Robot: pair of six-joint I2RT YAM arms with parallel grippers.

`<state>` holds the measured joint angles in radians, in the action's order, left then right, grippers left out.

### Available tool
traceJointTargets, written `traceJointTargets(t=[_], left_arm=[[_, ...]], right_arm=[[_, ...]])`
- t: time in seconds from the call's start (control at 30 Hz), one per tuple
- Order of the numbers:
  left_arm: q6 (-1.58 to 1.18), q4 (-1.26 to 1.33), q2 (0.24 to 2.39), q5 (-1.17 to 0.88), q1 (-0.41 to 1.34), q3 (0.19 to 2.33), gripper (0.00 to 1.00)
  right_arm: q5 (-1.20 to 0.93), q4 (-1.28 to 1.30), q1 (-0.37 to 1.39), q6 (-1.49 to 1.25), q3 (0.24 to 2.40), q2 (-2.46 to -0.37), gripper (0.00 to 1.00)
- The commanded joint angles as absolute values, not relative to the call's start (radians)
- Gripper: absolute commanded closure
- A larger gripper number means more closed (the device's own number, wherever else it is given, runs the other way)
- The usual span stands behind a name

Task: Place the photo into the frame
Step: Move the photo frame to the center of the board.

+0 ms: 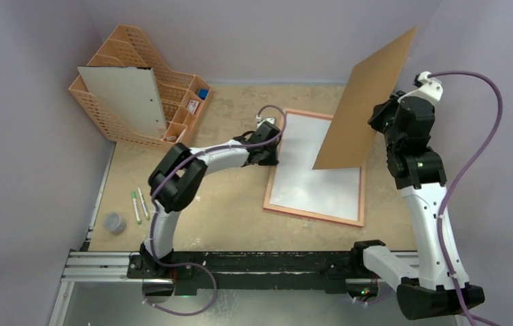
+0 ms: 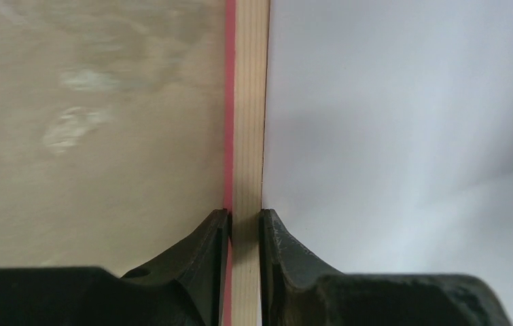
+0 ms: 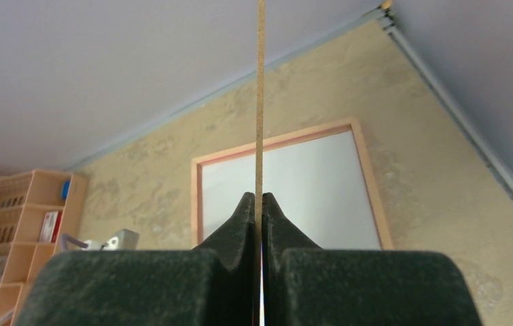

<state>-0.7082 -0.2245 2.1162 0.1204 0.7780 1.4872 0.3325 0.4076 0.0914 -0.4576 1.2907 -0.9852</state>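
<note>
The left gripper (image 2: 245, 224) is pinching the frame (image 2: 246, 102) by one rail, jaws narrow. The right gripper (image 3: 258, 202) is clamping a board (image 1: 365, 102), tilted above the flat, white-filled frame.

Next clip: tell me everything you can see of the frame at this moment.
The frame is a large rectangle lying flat on the table, right of centre, slightly skewed. Its narrow rails look like pale wood on top, with a pink-red strip down the outer edge; a plain white surface fills the opening. The left gripper clamps its left rail, one finger on each side. The brown board held up by the right gripper hides its far right corner in the top view.
</note>
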Motion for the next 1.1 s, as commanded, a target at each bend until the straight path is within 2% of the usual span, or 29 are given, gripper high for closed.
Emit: traceJointTargets(t=[0.0, 0.37, 0.67, 0.8, 0.93, 1.07], left_arm=[[-0.665, -0.279, 1.976, 0.131, 0.701, 1.294, 0.89], [-0.652, -0.322, 1.718, 0.188, 0.594, 1.039, 0.87], [-0.636, -0.369, 1.578, 0.197, 0.515, 0.946, 0.8], [-0.63, -0.379, 1.565, 0.181, 0.504, 0.945, 0.74], [-0.62, -0.38, 1.559, 0.17, 0.491, 0.956, 0.64], [-0.613, -0.396, 1.55, 0.167, 0.48, 0.985, 0.6]], right_arm=[[0.18, 0.297, 0.094, -0.438, 1.38, -1.0, 1.0], [0.075, 0.388, 0.094, -0.384, 1.513, -1.127, 1.0], [0.145, 0.433, 0.094, -0.218, 1.589, -1.16, 1.0], [0.198, 0.461, 0.094, -0.182, 1.608, -1.181, 1.0], [0.201, 0.467, 0.096, -0.161, 1.587, -1.189, 1.0], [0.228, 0.47, 0.109, -0.154, 1.565, -1.2, 1.0]])
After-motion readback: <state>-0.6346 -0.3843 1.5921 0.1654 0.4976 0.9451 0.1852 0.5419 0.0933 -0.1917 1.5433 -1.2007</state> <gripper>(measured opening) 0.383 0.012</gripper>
